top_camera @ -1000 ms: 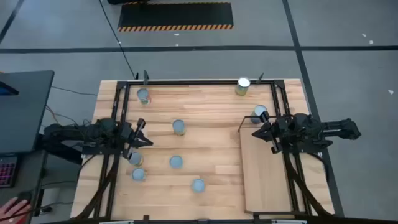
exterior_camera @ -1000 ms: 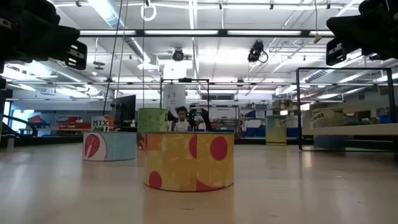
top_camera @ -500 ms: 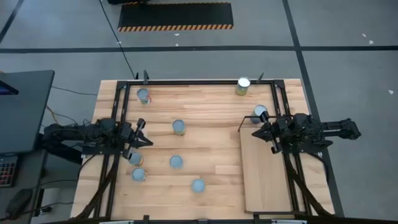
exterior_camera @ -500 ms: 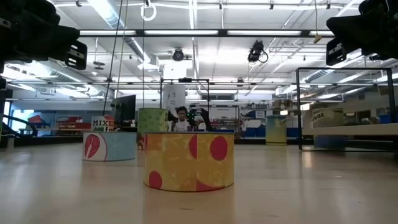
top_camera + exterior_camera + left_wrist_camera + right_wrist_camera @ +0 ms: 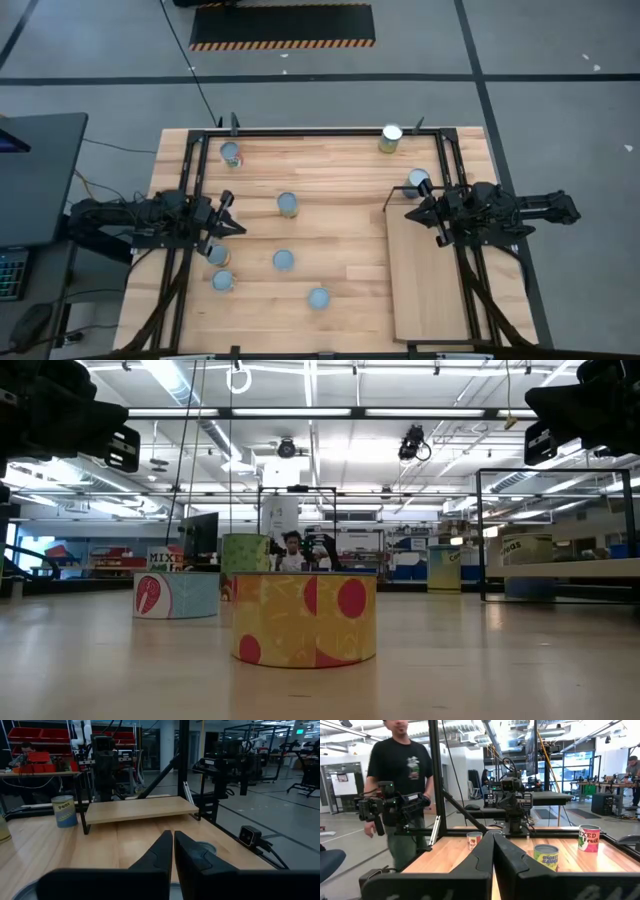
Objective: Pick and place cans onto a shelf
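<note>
Nothing is placed yet: the pale plywood shelf (image 5: 428, 270) on your counter's (image 5: 340, 215) right side is bare, and the small silver-topped cans (image 5: 287, 204) stand scattered on the counter. Your left gripper (image 5: 226, 216) and right gripper (image 5: 412, 208) hover closed, empty.

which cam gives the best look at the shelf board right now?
High view: the whole shelf shows from above, bare, with the right gripper over its far-left corner. Left wrist view shows it raised on black legs, seen at a slant. Low view catches only its edge at the right. Right wrist view doesn't show it.
</note>
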Available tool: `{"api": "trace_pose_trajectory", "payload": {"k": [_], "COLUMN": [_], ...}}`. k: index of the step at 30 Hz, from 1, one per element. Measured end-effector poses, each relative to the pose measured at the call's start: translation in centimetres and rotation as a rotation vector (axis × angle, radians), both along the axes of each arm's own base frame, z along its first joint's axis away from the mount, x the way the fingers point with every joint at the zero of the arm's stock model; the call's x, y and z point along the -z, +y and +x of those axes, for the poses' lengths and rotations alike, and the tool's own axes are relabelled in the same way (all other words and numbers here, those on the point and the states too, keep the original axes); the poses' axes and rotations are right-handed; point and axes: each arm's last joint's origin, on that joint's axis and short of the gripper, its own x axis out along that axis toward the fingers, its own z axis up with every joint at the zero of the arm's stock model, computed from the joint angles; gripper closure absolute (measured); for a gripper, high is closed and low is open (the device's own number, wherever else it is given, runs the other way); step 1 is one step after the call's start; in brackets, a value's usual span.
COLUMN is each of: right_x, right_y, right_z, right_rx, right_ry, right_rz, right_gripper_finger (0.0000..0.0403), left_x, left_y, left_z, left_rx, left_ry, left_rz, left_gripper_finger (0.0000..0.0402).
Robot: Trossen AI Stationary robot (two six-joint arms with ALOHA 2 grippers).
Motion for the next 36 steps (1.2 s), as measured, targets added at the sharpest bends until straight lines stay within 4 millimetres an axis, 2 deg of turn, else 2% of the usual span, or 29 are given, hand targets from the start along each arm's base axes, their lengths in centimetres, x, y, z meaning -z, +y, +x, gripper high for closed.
{"api": "trace_pose_trajectory", "payload": {"k": [21,22,25,27,31,36], "right_x": [0.0,0.0,0.0,0.0,0.0,0.0], "right_y": [0.0,0.0,0.0,0.0,0.0,0.0], "right_z": [0.0,0.0,0.0,0.0,0.0,0.0], "right_rx": [0.0,0.0,0.0,0.0,0.0,0.0], "right_ry": [0.0,0.0,0.0,0.0,0.0,0.0], "right_rz": [0.0,0.0,0.0,0.0,0.0,0.0], "right_gripper_finger": [0.0386,0.0386,0.0386,0.0386,0.0386,0.0386], "left_x": [0.0,0.0,-0.4,-0.7,-1.4,-2.5], "left_y": [0.0,0.0,0.1,0.1,0.1,0.2], "left_z": [0.0,0.0,0.0,0.0,-0.1,-0.4], "left_rx": [0.0,-0.002,-0.056,-0.064,-0.052,-0.003], "left_ry": [0.001,-0.01,-0.12,-0.159,-0.188,-0.174], "left_rz": [0.001,0.031,0.294,0.323,0.157,-0.352], "left_gripper_finger": [0.0377,0.0377,0.0377,0.0377,0.0377,0.0377]}}
